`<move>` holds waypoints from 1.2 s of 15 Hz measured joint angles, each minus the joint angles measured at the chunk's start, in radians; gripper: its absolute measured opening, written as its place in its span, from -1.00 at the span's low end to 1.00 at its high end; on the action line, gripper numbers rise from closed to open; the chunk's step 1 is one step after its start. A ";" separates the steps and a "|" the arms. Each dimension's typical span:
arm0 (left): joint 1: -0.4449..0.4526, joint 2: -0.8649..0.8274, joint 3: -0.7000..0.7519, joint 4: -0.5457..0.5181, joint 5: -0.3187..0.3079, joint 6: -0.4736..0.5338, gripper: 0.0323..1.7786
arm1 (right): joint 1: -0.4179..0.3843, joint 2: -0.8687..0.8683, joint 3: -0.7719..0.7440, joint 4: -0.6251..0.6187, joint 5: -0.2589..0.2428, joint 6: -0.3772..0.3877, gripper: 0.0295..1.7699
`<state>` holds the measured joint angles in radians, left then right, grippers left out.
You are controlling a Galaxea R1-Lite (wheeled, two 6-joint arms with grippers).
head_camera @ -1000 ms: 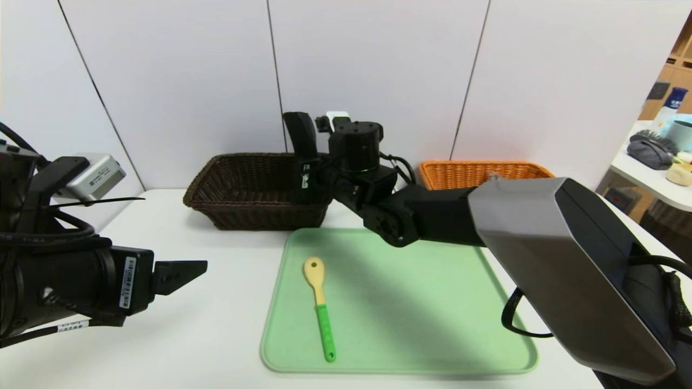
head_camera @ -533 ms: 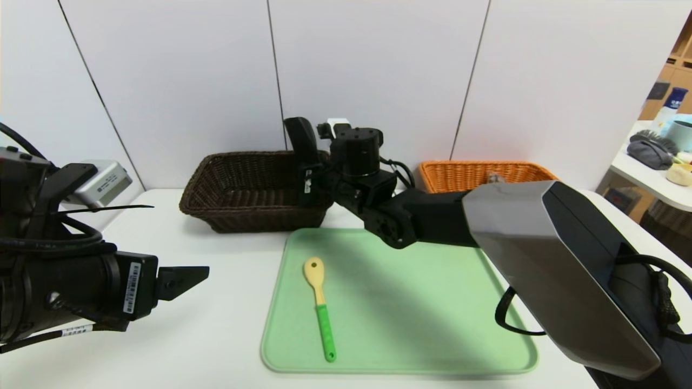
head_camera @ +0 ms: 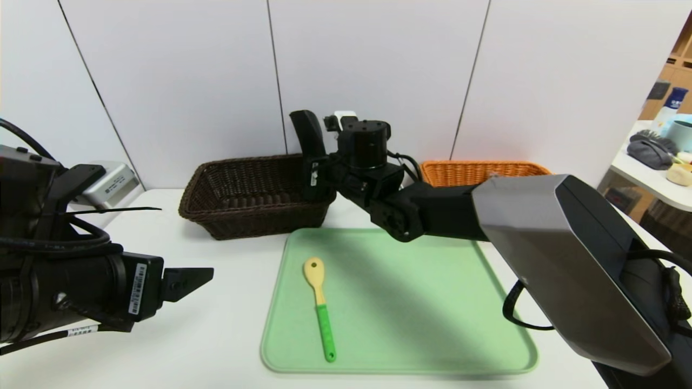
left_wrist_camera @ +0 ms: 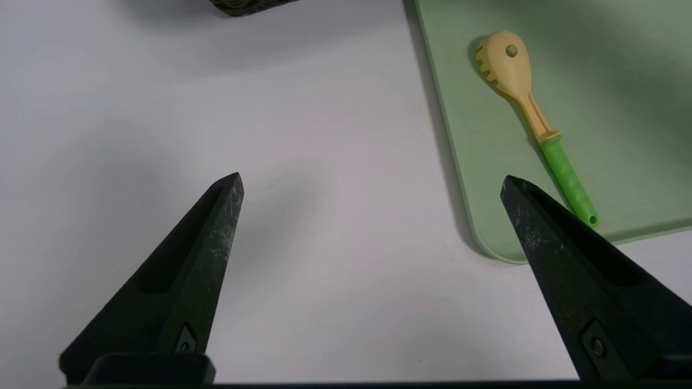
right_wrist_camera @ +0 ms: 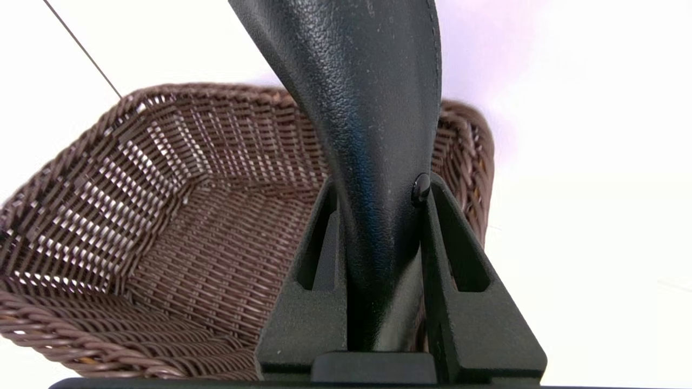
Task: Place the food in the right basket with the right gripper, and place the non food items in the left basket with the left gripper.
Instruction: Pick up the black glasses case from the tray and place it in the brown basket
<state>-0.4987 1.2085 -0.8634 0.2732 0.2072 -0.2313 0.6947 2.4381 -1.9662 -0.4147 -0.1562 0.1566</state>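
R hand point(right_wrist_camera: 379, 189) is closed on a long black leathery case point(head_camera: 308, 132), its jaws kept apart by its width, at the dark brown wicker basket's point(head_camera: 254, 210) right end. L hand point(left_wrist_camera: 373, 183), wide open w/ nothing in it, is over the white desk point(head_camera: 216, 335), left of the green tray point(head_camera: 421, 302) w/ the yellow spoon, green handle point(head_camera: 324, 324). Orange wicker basket point(head_camera: 476, 172) is at back R, partly hidden by the R arm.

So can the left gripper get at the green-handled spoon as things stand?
Probably yes: the left gripper is open and empty, and the spoon lies uncovered on the tray; the right arm hangs beyond it.
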 joint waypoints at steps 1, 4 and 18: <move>-0.003 0.000 -0.001 0.000 -0.001 0.000 0.90 | -0.001 -0.002 0.000 0.000 -0.004 0.000 -0.57; -0.006 0.001 -0.001 0.001 0.001 0.000 0.90 | 0.000 -0.011 0.000 -0.001 -0.016 -0.001 -0.40; -0.007 -0.003 -0.004 0.001 0.003 0.002 0.90 | 0.003 -0.063 0.001 -0.007 -0.096 -0.070 0.71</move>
<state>-0.5060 1.2060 -0.8677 0.2740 0.2102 -0.2294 0.6981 2.3751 -1.9651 -0.4219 -0.2523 0.0866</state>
